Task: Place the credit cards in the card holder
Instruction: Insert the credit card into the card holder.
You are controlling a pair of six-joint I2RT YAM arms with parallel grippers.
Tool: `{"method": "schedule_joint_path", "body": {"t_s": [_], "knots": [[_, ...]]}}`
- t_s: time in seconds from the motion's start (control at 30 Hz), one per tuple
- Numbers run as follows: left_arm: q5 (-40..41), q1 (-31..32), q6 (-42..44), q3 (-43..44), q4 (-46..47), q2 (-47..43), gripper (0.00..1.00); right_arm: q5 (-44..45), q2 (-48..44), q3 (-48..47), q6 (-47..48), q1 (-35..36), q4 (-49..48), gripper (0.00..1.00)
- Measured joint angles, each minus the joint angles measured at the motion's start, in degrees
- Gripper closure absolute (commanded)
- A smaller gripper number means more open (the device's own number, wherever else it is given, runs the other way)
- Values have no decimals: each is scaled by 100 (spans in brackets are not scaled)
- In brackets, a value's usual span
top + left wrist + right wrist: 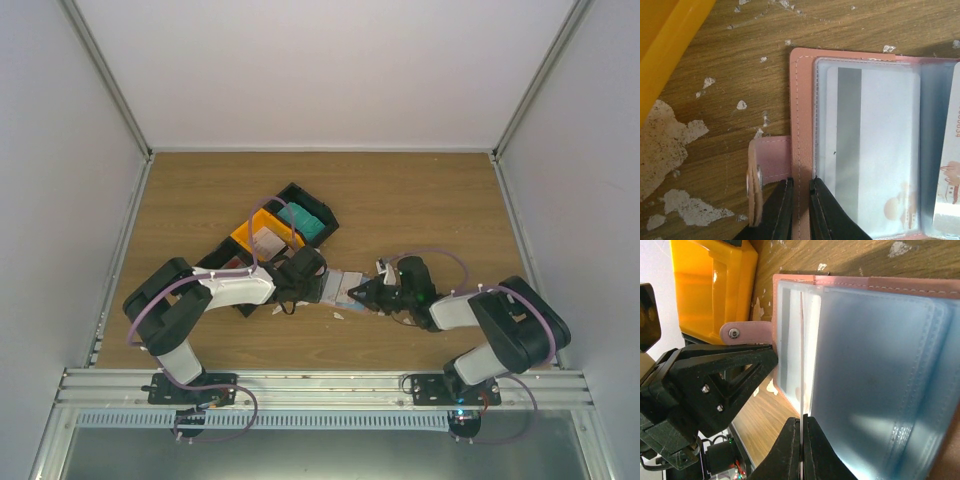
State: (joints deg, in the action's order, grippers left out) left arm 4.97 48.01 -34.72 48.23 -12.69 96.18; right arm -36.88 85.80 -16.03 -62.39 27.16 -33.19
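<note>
The pinkish card holder lies open on the wood between the two arms. My left gripper is shut on the card holder's stitched leather edge, beside its snap tab. One white credit card with a grey stripe sits inside a clear sleeve. My right gripper is shut on another credit card, seen edge-on, standing upright against the bluish clear sleeves. That card's white face with red marks shows at the right of the left wrist view. In the top view the right gripper is at the holder's right side.
A black-and-orange compartment tray stands just behind the left gripper; its yellow wall is close on the left of the holder. White paper scraps and worn patches dot the wood. Frame walls enclose the table.
</note>
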Motion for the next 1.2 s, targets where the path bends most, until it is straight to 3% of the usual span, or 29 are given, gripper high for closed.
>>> {"method": "schedule_joint_path", "body": {"t_s": [1.2], "knots": [[-236,0,-33,-4,48,0,87,-420,1141,-413,-52,101,-640,98]]}}
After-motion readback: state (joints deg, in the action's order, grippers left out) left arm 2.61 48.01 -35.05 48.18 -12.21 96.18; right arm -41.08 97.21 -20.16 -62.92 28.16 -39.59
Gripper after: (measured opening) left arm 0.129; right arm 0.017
